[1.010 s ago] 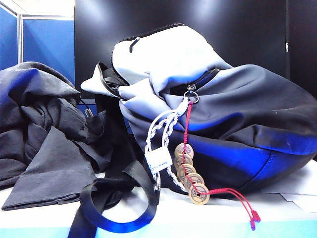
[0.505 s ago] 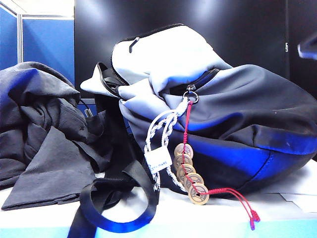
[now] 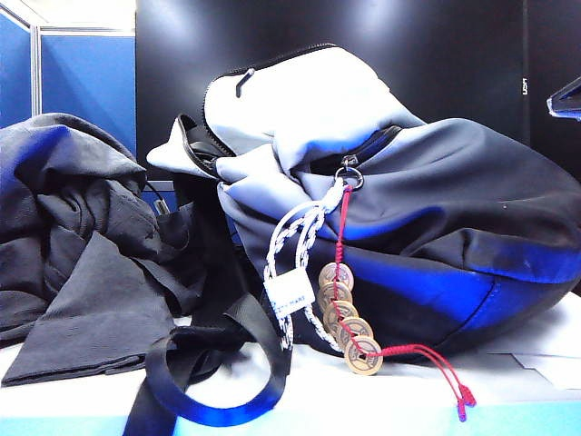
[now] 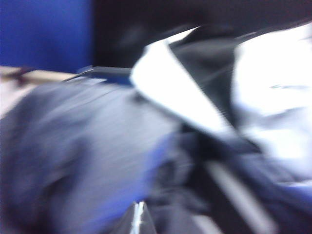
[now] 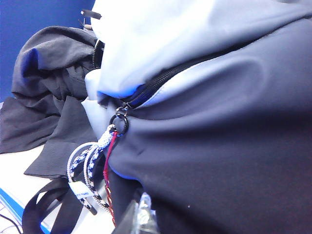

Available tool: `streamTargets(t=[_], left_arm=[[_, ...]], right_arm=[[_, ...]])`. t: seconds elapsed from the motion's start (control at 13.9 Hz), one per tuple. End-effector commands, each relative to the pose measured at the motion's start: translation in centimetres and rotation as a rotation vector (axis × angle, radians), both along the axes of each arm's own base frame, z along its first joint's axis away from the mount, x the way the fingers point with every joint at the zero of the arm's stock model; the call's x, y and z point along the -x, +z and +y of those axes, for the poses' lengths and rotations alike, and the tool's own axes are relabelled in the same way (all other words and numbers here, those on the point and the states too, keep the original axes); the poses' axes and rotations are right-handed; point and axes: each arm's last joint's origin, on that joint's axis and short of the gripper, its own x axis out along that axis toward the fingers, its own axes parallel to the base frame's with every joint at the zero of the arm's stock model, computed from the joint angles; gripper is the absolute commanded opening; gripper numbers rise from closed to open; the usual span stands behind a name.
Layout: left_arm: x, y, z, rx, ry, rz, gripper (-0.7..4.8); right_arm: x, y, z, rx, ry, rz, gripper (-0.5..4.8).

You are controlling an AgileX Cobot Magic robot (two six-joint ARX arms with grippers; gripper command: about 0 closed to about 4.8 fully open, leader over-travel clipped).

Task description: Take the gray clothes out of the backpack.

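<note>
The gray clothes (image 3: 82, 254) lie in a wrinkled heap on the table, left of the backpack (image 3: 427, 227) and outside it. The backpack rests on its side, with its pale gray top panel (image 3: 300, 100) facing up. In the blurred left wrist view my left gripper (image 4: 139, 218) is nearly shut, hovering over the gray clothes (image 4: 73, 146) beside the backpack's pale flap (image 4: 170, 92). My right gripper (image 5: 144, 214) is shut and empty, close to the backpack's dark side (image 5: 224, 156), with the gray clothes (image 5: 53, 73) beyond.
A black strap loop (image 3: 213, 372), a white braided cord (image 3: 295, 245) and brass coins on red string (image 3: 349, 322) hang at the backpack's front. A pale sliver of the right arm (image 3: 566, 98) shows at the right edge. A blue partition (image 3: 86, 82) stands behind.
A pale part of the right arm has come into the exterior view at the right edge. The clothes and backpack have not moved.
</note>
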Motion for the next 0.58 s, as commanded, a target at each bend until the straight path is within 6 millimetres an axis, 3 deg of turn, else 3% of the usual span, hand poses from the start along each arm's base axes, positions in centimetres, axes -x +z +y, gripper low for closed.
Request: streamTargets(t=[0.07, 0.29, 0.58], left_arm=[[-0.88, -1.63, 0.59, -0.006, 0.079, -0.099, -0.05], [-1.15, -2.58, 0.67, -0.009, 0.097, -0.1, -0.05], [-1.2, -2.58, 1.27, -0.001, 0.27, -0.097, -0.05]], right_arm=[[0.04, 0.27, -0.02, -0.007, 0.002, -0.016, -0.04], [0.04, 0.27, -0.02, -0.007, 0.002, -0.016, -0.04], [0.05, 0.27, -0.02, -0.007, 0.002, -0.016, -0.04]])
